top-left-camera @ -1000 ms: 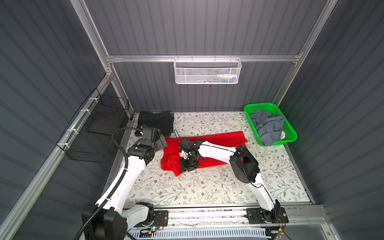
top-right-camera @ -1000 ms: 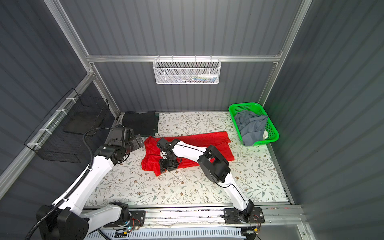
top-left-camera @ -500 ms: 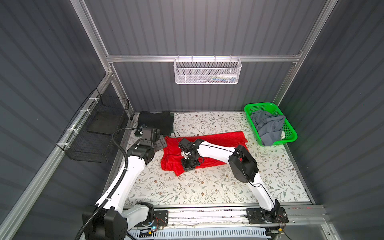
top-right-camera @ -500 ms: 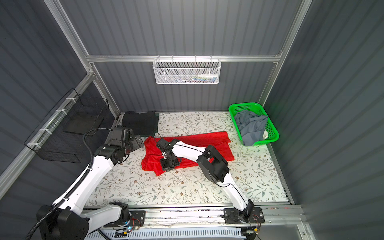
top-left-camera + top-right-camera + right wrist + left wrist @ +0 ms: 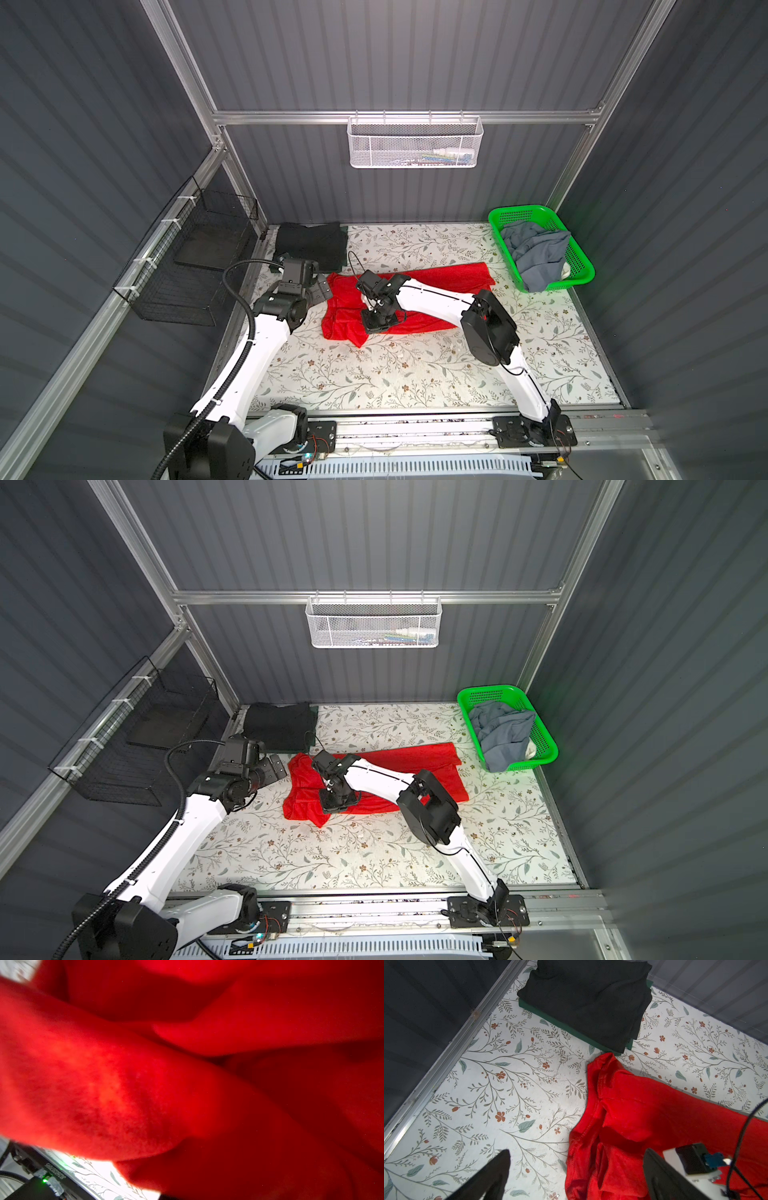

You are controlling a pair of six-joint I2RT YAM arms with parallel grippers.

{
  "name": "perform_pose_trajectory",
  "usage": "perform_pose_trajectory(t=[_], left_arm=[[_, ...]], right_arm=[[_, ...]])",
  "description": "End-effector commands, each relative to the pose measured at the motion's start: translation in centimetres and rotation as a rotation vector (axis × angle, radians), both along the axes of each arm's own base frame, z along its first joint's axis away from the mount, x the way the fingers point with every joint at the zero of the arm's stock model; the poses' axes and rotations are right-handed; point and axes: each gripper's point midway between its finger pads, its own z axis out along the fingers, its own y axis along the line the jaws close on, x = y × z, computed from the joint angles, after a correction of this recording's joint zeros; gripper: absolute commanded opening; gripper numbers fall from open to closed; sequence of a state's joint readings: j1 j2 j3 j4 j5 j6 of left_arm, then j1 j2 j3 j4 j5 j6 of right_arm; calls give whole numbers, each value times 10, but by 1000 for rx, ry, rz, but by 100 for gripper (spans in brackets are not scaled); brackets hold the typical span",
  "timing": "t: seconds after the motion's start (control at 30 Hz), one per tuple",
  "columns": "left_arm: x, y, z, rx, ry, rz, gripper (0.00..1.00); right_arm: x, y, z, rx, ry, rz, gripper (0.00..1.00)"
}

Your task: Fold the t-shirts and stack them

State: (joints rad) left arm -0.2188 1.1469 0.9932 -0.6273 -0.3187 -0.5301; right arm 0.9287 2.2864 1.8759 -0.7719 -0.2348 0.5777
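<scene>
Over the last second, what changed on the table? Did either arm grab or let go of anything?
The right gripper closed its fingers on the red t-shirt near its front edge, hardly shifting. Nothing was let go. Unchanged: the left gripper waits open by the collar end, the dark folded t-shirts sit at the back left, and the grey-blue t-shirt lies in the green basket.
</scene>
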Motion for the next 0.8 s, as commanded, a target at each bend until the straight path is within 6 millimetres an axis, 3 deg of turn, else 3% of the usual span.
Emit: perform_pose_trajectory(t=[0.0,0.23,0.4,0.63,0.77], left_arm=[[-8,7,-7,27,31,2,100],[-6,6,-8,33,44,-8,100],[-4,4,-15,35,65,-12,100],[-1,2,-21,33,77,-24,100],[-1,0,-22,35,82,-41,100]], right_arm=[[26,-1,30,47,-64,-60,0],[38,-6,50,95,-73,-89,0],[47,-12,44,116,-48,-120,0],[84,-14,45,155,-71,-172,0],[106,-14,34,176,-34,-213,0]])
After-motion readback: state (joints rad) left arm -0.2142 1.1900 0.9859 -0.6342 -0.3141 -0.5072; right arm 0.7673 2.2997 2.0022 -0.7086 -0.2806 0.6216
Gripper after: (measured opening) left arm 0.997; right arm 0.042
